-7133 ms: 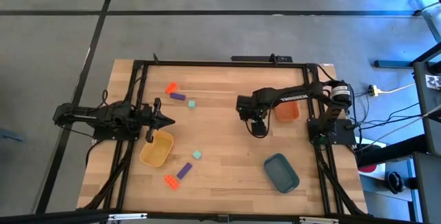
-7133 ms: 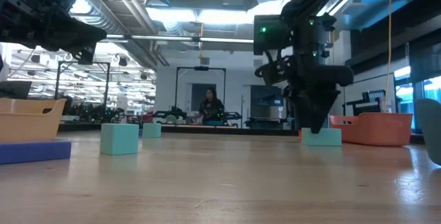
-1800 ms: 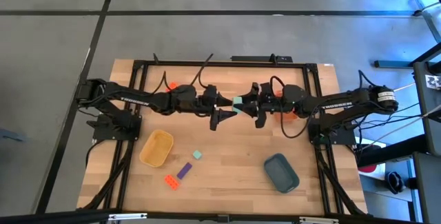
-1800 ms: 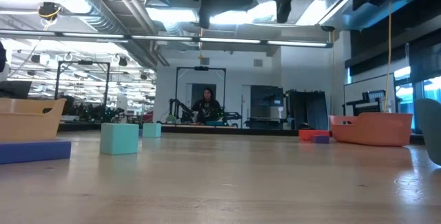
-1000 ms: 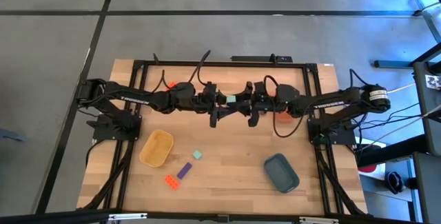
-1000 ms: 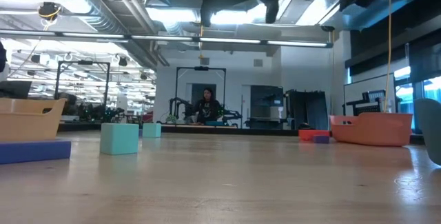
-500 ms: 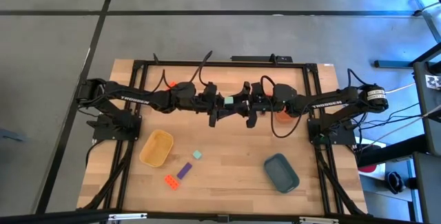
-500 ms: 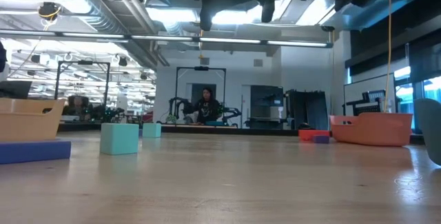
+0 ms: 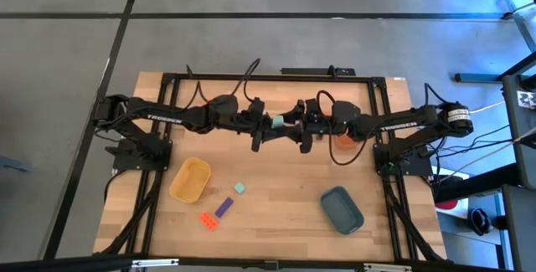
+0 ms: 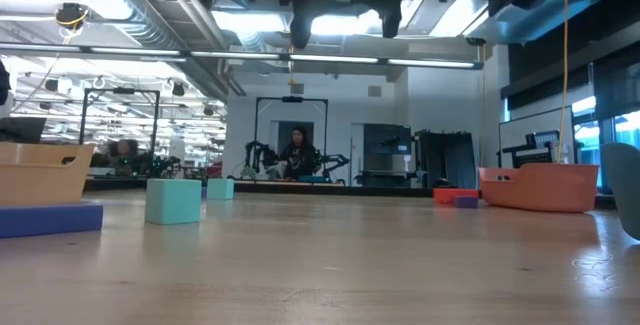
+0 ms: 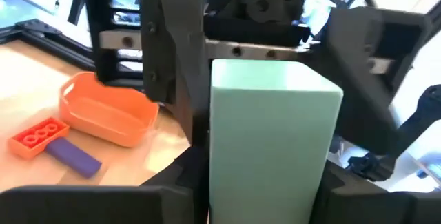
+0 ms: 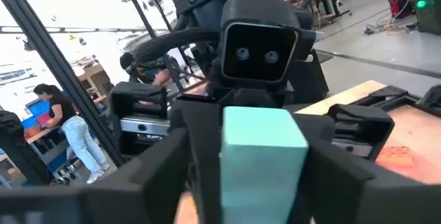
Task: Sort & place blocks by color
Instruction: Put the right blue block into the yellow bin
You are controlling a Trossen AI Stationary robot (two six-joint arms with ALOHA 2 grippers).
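White lettering on both arms reads TROSSEN. High above the worktop (image 9: 276, 209), the left hand (image 9: 266, 125) and right hand (image 9: 289, 125) meet around a pale teal block (image 9: 276, 122); which fingers clamp it cannot be told. Since a second ago the block has edged leftward

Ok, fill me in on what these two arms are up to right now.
Both arms reach in over the middle of the table, high above it, and meet tip to tip around one pale teal block. It looks like a handover: the left tool and the right tool each flank the block, and which one grips it cannot be told. On the table lie another teal block, a purple block and a red-orange block, near the yellow tray.
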